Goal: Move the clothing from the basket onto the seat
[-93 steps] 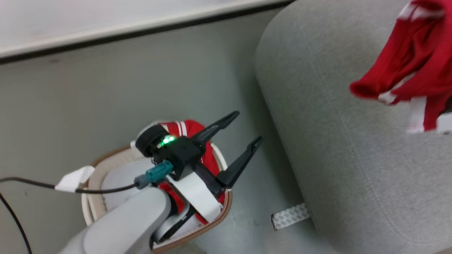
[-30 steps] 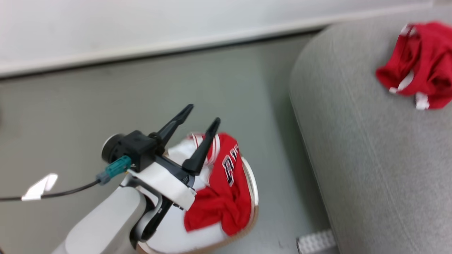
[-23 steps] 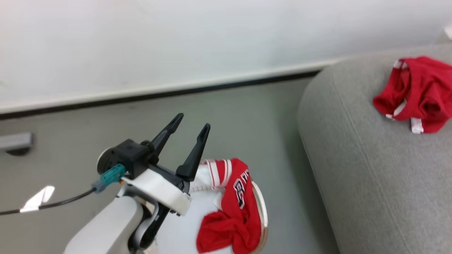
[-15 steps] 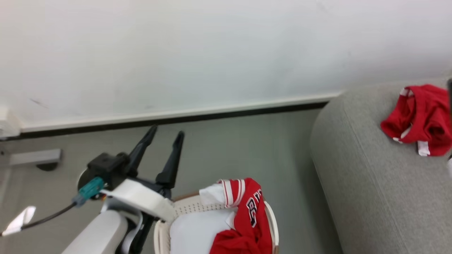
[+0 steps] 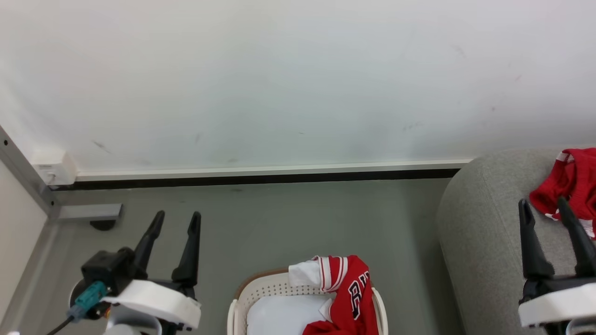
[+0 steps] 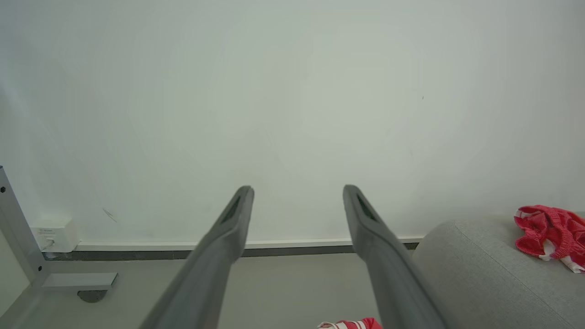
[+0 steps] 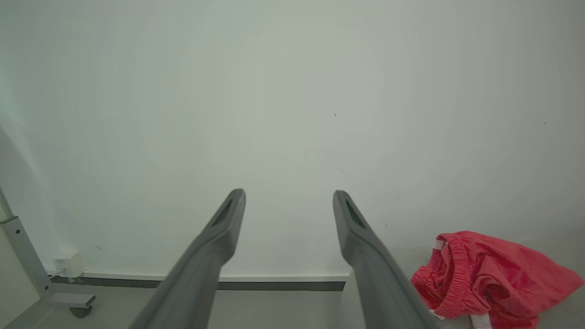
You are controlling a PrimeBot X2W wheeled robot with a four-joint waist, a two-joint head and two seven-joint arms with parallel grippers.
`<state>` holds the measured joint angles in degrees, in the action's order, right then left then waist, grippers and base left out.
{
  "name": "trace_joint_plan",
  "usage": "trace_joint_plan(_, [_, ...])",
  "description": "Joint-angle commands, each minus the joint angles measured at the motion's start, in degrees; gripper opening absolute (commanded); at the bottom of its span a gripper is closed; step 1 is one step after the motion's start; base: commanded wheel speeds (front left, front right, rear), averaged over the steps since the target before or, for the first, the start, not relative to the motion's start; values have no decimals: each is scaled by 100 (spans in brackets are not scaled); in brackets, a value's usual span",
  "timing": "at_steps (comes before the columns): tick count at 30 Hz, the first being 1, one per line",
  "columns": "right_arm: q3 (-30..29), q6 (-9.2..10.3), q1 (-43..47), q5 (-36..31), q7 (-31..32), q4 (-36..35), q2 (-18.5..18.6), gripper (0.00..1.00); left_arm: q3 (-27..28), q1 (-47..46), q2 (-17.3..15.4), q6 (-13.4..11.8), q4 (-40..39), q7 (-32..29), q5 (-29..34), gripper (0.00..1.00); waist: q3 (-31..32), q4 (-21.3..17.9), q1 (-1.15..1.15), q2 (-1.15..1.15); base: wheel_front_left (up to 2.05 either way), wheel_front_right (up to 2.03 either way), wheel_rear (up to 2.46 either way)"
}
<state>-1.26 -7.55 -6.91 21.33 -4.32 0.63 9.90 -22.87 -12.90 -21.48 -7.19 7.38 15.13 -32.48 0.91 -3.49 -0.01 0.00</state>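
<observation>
While both arms hover with nothing in them, the red jersey (image 5: 352, 298) lies draped over the right side of the white laundry basket (image 5: 234, 304). Its striped cuff and dark lettering spill across the rim, and a pale white pad (image 5: 279, 318) lies beside it inside. The left gripper (image 5: 177, 216) is off to the basket's left, its two dark fingers spread apart and pointing towards the white wall (image 5: 298, 79). The right gripper (image 5: 543, 203) stands over the grey seat (image 5: 479, 232), jaws likewise parted and empty. Just beyond its fingertips a second red garment (image 5: 568, 184) with white trim lies crumpled on top of the seat. The basket sits on the grey floor (image 5: 288, 223), left of the seat and apart from it.
</observation>
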Motion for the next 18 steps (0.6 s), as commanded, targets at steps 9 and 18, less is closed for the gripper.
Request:
trace_joint_plan(9, [250,13,623,169,-644,363,-382,100,699,742,378,118,-133,2,425,100,61,145,1,0,0,0,0])
trace_joint_plan(18, [610,13,628,84,-971,772,-621,100,1250,1199,800,422,-129,2,907,100,12,157,1,0,0,0,0])
